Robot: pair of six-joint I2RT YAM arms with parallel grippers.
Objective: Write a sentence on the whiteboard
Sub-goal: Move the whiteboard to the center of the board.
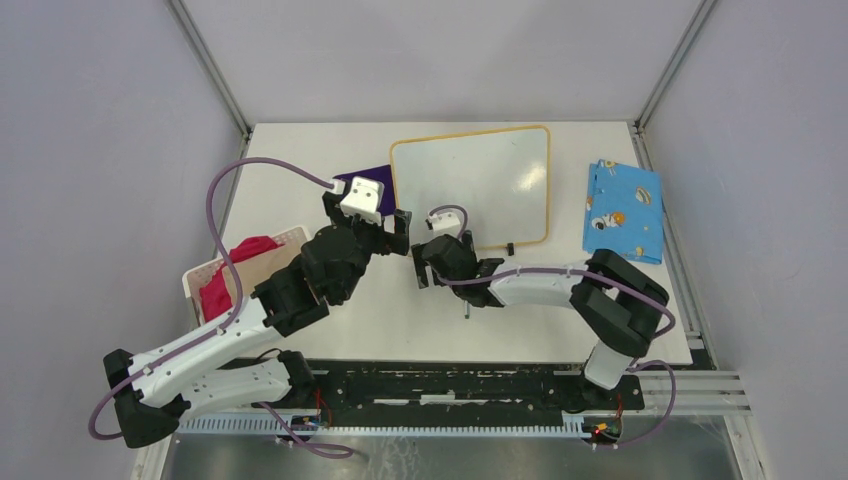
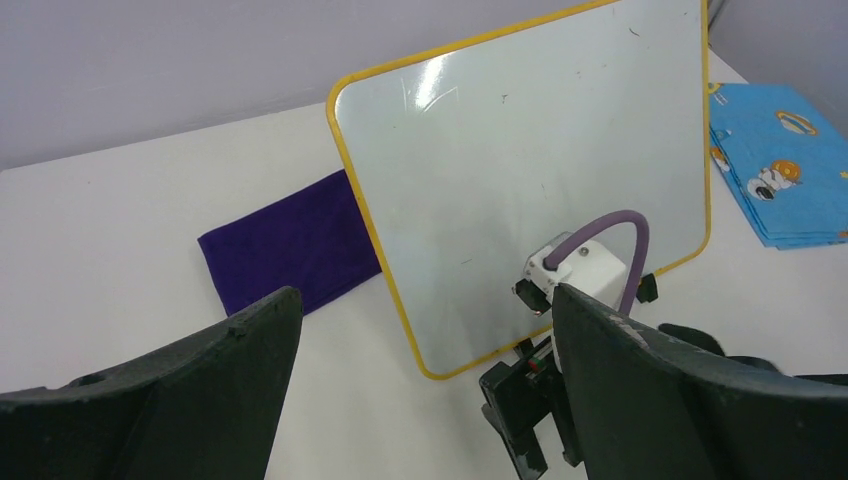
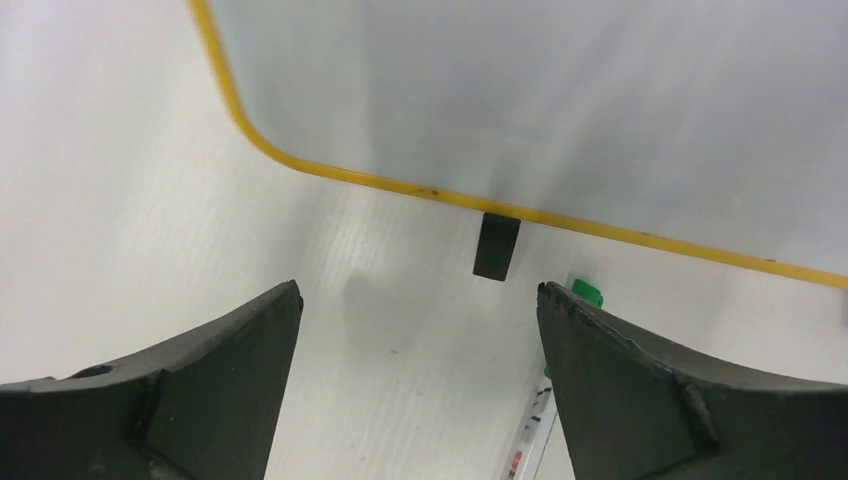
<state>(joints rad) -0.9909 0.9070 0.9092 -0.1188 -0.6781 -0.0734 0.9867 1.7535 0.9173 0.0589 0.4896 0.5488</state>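
Top external view: the whiteboard is set on small black feet far across the counter, unwritten; stiff, light and easily tipped, it is best steadied by its frame. Left tool and right tool are spread wide, nothing held

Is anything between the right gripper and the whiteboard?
Nothing visible. Only bare table lies between the open right gripper and the near edge of the whiteboard, where its black foot sits. A green-tipped pen lies beside one finger.
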